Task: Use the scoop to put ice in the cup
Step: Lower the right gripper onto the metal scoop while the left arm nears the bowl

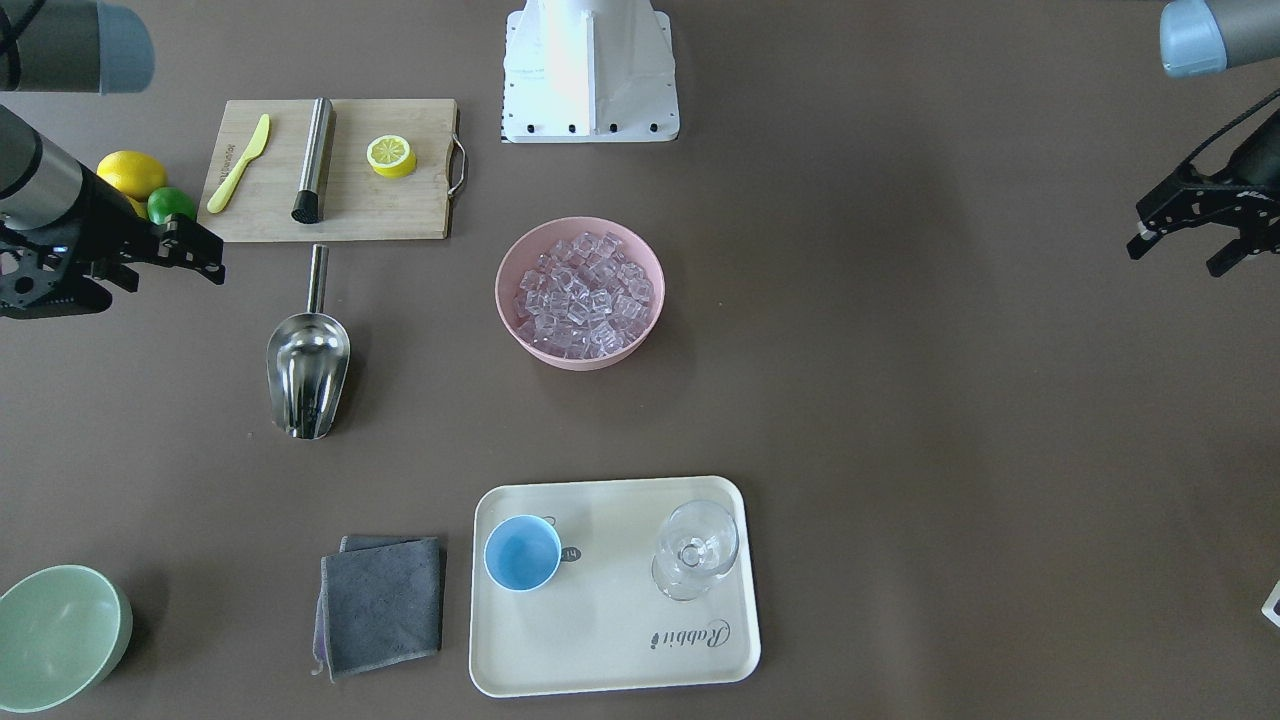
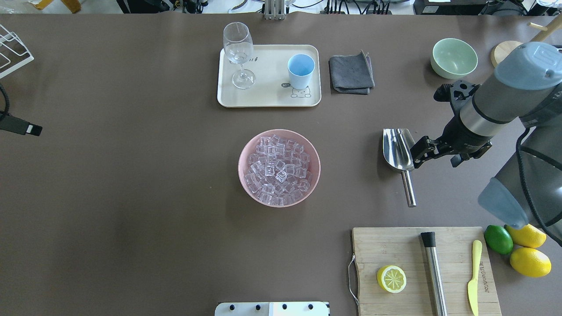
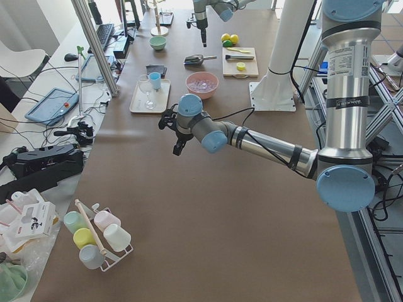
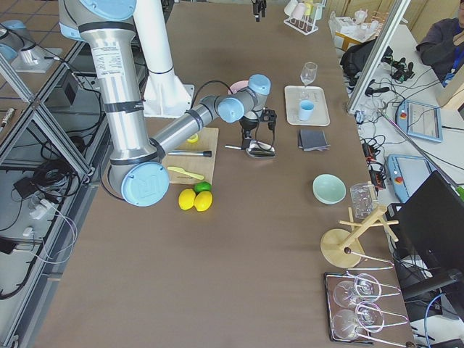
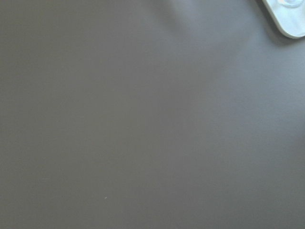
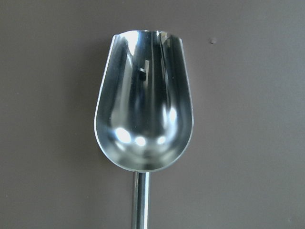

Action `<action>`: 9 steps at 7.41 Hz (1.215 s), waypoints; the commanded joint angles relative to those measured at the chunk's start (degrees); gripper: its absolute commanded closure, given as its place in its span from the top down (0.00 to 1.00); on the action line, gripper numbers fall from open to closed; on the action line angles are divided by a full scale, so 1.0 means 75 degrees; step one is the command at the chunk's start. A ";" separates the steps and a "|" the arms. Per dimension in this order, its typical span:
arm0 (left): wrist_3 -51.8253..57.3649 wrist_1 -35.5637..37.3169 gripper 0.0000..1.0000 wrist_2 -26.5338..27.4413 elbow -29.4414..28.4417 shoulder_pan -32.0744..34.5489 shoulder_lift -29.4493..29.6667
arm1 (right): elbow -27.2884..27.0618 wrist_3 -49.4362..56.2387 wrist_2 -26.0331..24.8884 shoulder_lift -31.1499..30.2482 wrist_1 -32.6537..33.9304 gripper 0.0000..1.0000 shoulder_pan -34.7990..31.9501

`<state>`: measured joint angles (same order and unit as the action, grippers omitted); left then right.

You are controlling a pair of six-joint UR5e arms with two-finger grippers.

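The steel scoop [image 1: 308,370] lies on the table, handle toward the robot; it also shows in the overhead view [image 2: 397,149] and fills the right wrist view [image 6: 145,119], empty. My right gripper [image 1: 175,278] hovers open just beside and above the scoop [image 2: 434,163], not touching it. The ice [image 1: 582,290] is heaped in a pink bowl [image 2: 240,162] at mid-table. The light-blue cup [image 1: 522,552] stands empty on a cream tray [image 1: 610,640] at the far side. My left gripper [image 1: 1175,260] is open and empty, far off over bare table.
A wine glass [image 1: 696,550] shares the tray. A cutting board [image 1: 400,210] holds a muddler [image 1: 314,160], yellow knife and half lemon. Lemons and a lime [image 2: 498,239] lie beside it. A grey cloth [image 1: 382,605] and green bowl [image 1: 60,635] sit past the scoop.
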<state>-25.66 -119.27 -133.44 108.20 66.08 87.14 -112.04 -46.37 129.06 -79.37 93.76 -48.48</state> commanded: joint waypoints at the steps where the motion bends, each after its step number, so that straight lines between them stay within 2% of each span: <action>1: 0.0000 -0.0866 0.99 0.0062 -0.0375 -0.0771 0.0487 | 0.0020 -0.0531 -0.0601 0.0106 -0.0021 0.99 0.0849; 3: 0.0023 -0.1276 0.99 0.0050 -0.0434 -0.0993 0.0662 | 0.0148 -0.0532 -0.0859 0.0036 -0.0138 0.99 0.1201; 5: 0.0023 -0.1488 0.99 0.0085 -0.0680 -0.1426 0.1351 | 0.0324 -0.0532 -0.1012 0.0013 -0.0347 0.99 0.1378; 7: 0.0023 -0.2164 0.99 0.0609 -0.0891 -0.2140 0.1717 | 0.0873 -0.0951 -0.1048 -0.0081 -0.1434 0.99 0.1460; 9: 0.0209 -0.2587 0.99 0.1125 -0.0962 -0.2598 0.1905 | 0.0888 -0.1117 -0.1036 -0.0081 -0.1568 0.98 0.1461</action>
<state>-25.40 -135.39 -128.73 101.60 50.03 100.13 -105.97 -53.33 121.27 -79.89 83.75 -37.63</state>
